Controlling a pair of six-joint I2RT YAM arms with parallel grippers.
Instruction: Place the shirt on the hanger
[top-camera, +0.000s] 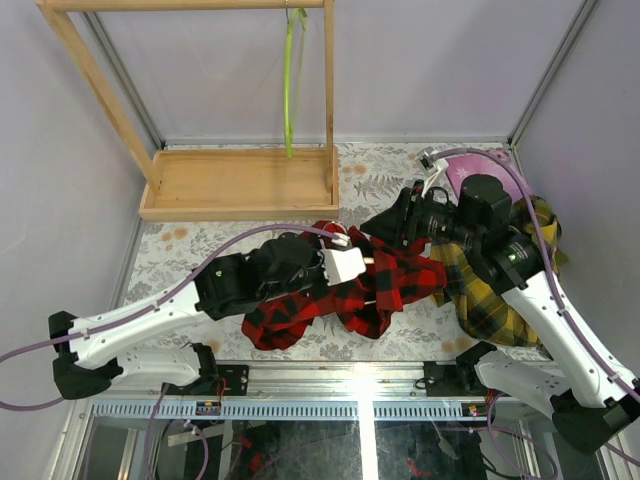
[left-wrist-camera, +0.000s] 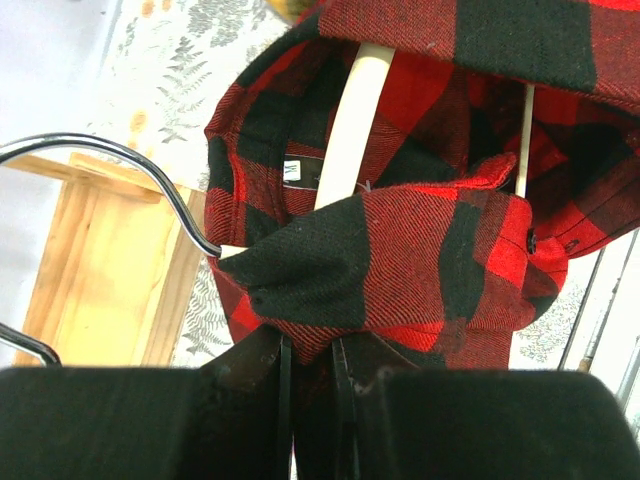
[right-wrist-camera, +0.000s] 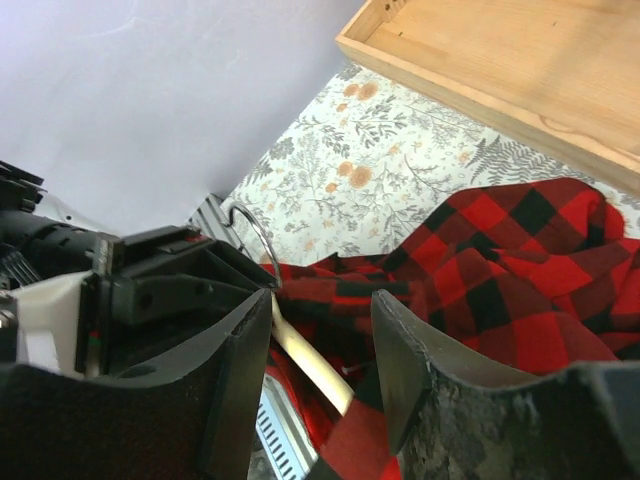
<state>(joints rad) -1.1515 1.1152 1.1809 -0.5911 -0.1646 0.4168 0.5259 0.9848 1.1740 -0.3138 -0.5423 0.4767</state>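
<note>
The red-and-black plaid shirt (top-camera: 385, 285) is held up bunched above the table's middle. My left gripper (top-camera: 350, 262) is shut on a fold of the shirt (left-wrist-camera: 400, 250) near the collar. In the left wrist view the cream hanger (left-wrist-camera: 350, 130) lies inside the collar, with its thin lower bar (left-wrist-camera: 523, 140) at the right and its metal hook (left-wrist-camera: 120, 160) sticking out to the left. My right gripper (top-camera: 388, 232) hovers over the shirt's far edge. In its own view it (right-wrist-camera: 322, 300) is open and empty, with the hanger arm (right-wrist-camera: 310, 365) and shirt (right-wrist-camera: 500, 270) below the gap.
A wooden rack with a tray base (top-camera: 240, 185) stands at the back left, and a lime-green hanger (top-camera: 290, 80) hangs from it. A yellow-and-dark plaid shirt (top-camera: 485, 295) lies under the right arm. A pink object (top-camera: 478, 170) sits at the back right.
</note>
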